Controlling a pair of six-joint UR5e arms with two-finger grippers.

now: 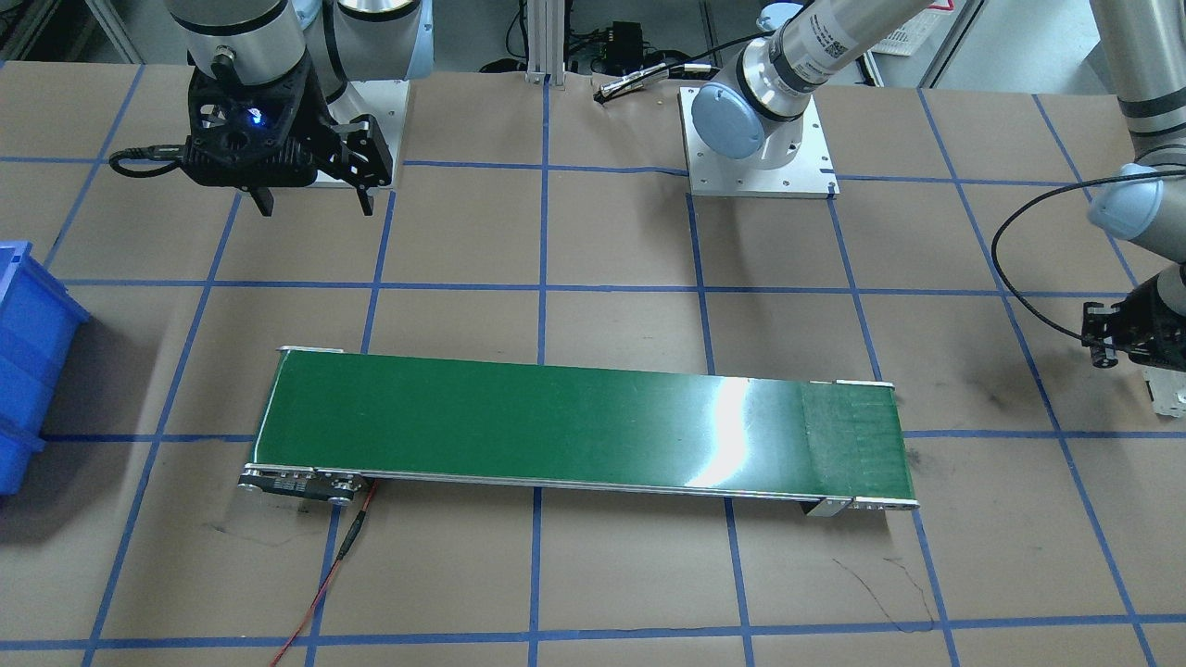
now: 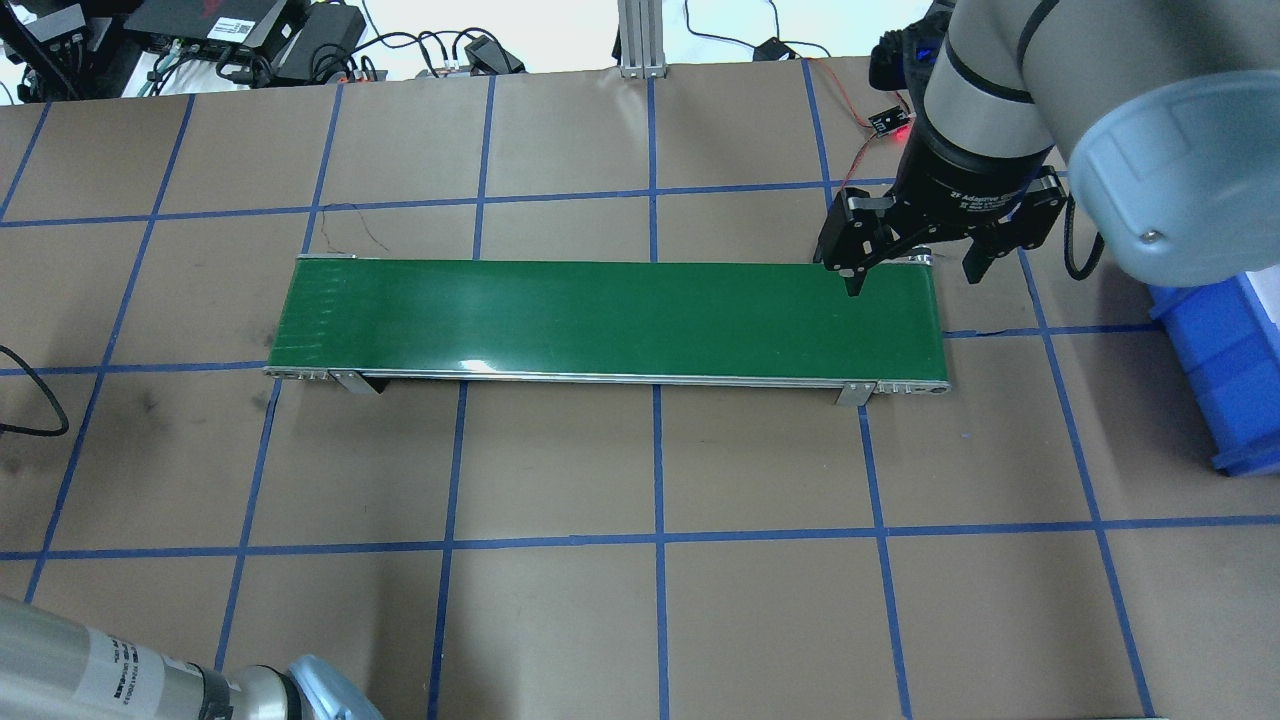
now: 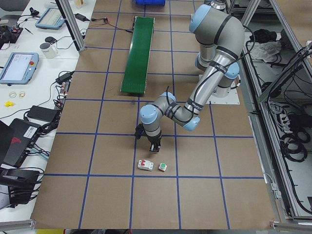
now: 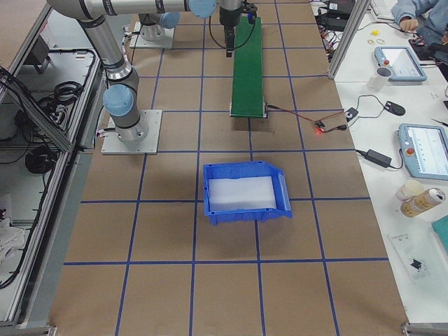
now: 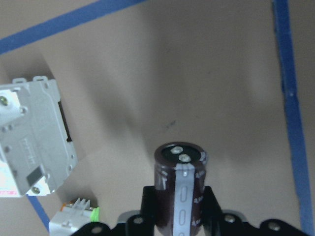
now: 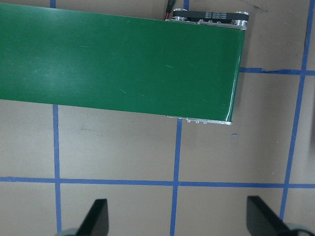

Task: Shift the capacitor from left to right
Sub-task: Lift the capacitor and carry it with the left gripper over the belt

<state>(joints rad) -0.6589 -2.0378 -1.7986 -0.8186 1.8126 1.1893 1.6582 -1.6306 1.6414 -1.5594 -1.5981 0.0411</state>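
Observation:
The capacitor (image 5: 179, 169), a stubby dark cylinder with a pale stripe, stands upright between the fingers of my left gripper (image 5: 179, 211), held just above the brown table. My left gripper (image 3: 152, 146) is past the near end of the green belt (image 3: 139, 53), at the table's left end. It also shows at the edge of the front view (image 1: 1135, 333). My right gripper (image 2: 910, 272) is open and empty. It hovers by the near edge of the belt's (image 2: 600, 315) right end.
A white-grey blocky component (image 5: 32, 137) and a small white part with a green cap (image 5: 78, 216) lie on the table beside my left gripper. A blue bin (image 2: 1220, 370) stands beyond the belt's right end. A red wire (image 1: 324, 584) runs from the belt's motor end.

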